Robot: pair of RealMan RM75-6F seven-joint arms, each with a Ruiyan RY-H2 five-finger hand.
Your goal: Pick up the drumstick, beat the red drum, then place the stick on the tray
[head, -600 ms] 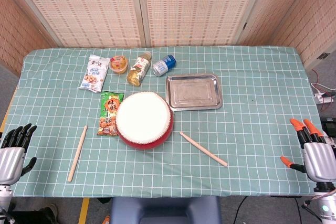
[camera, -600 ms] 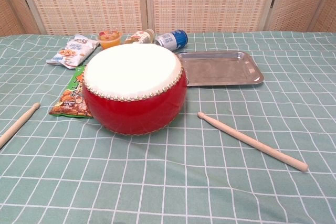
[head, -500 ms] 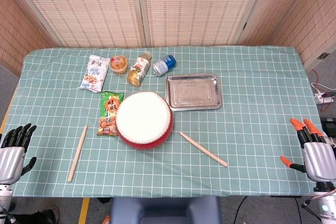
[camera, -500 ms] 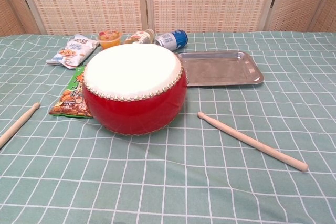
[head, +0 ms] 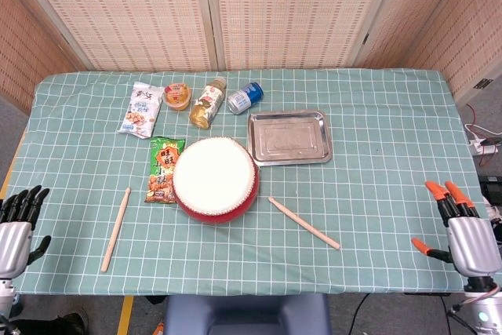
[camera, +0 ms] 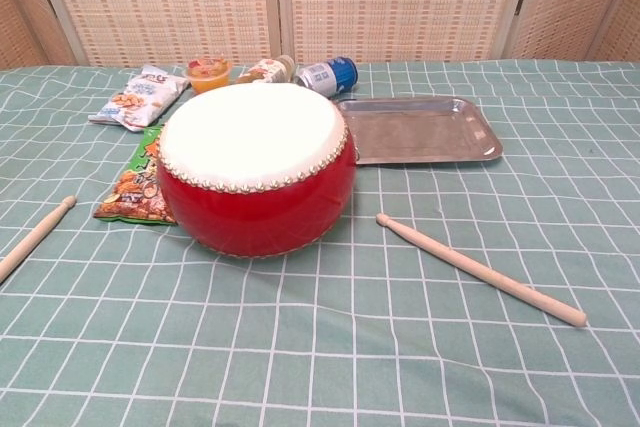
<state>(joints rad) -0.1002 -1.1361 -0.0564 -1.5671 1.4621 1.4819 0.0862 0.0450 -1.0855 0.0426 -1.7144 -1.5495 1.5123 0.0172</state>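
The red drum with a white skin stands mid-table. One wooden drumstick lies to its right, another drumstick to its left. The empty metal tray sits behind the drum on the right. My left hand, with black fingers, hangs at the table's near-left edge, open and holding nothing. My right hand, with orange fingertips, hangs at the near-right edge, also open. Neither hand appears in the chest view.
Behind the drum lie a white snack bag, a jelly cup, a bottle on its side and a blue can. A green snack packet lies against the drum's left. Woven screens stand behind the table.
Both hands have drifted slightly to the left. Nothing on the table has moved.
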